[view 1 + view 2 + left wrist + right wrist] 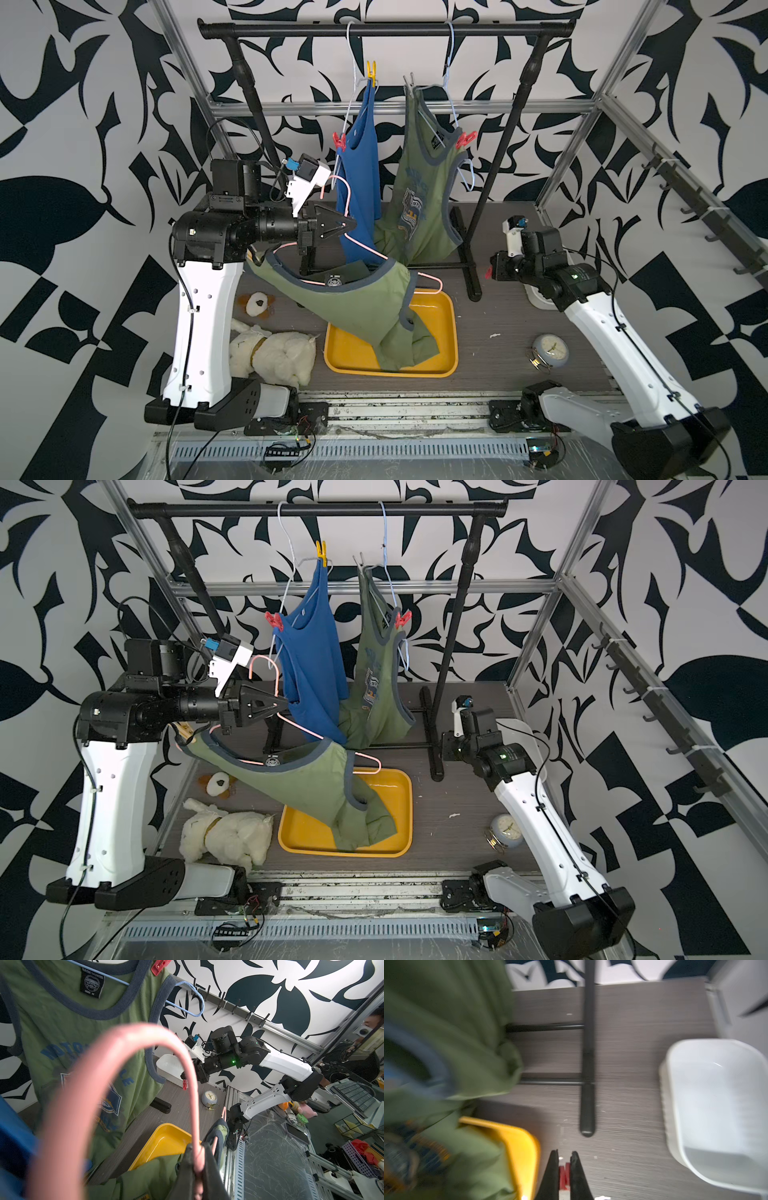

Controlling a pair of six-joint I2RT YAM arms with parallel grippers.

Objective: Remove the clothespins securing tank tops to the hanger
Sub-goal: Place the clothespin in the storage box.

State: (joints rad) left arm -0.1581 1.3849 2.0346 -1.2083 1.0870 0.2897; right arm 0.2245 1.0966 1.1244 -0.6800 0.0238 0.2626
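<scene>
The right gripper (564, 1152) pinches one loose red pin (564, 1176). The left gripper (352, 224) is clamped on the pink hanger (124, 1031) with a green top (357, 307). At least four more wait (like the yellow pin (371, 74) on the blue top (357, 174)).

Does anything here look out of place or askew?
Yes: the pink wire hanger is off the black rail, tilted in the left gripper, and its olive green tank top sags into the yellow plastic tray.
</scene>
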